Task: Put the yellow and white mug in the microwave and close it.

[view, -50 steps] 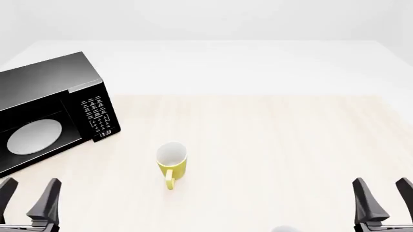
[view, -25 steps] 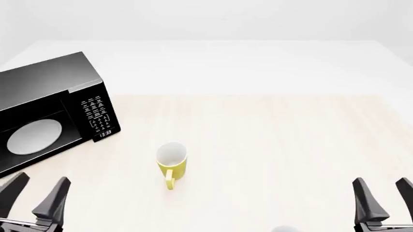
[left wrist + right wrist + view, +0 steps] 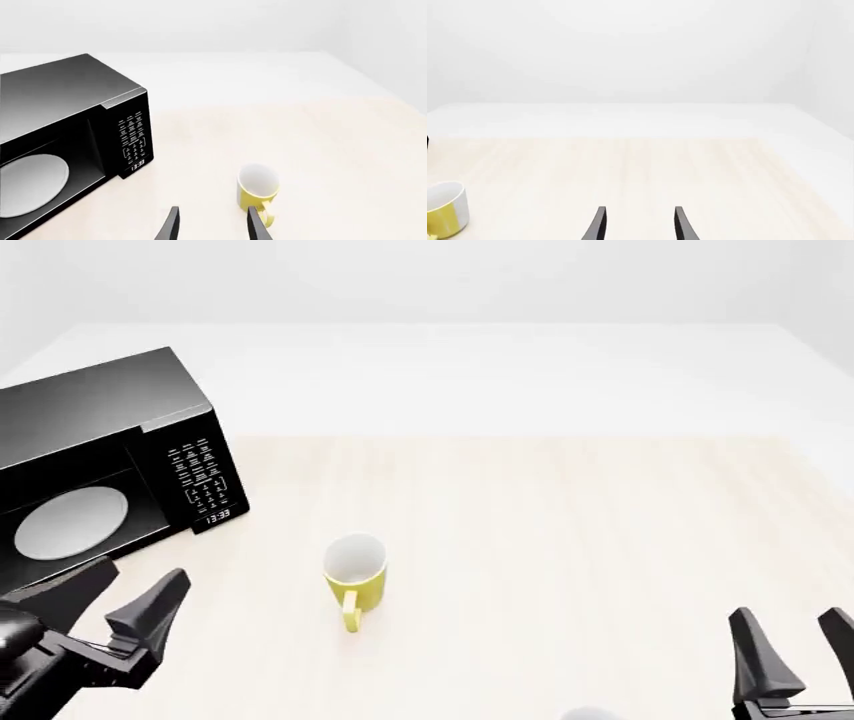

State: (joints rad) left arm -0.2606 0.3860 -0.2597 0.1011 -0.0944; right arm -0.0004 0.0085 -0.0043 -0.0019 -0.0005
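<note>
Mug and microwave (door open) sit empty; both grippers gape, holding nothing.

A bare simulated test space rather than any real kitchen: a pale wood-grain table sits on a featureless white floor against blank white walls, all rendered with flat, even light and no clutter. The only household touches are a black microwave standing open at the table's left end, its white turntable plate and lit clock panel visible, and a yellow and white mug upright just to the right of the microwave and nearer the camera. Black robot fingers edge into the near side of the table.
</note>
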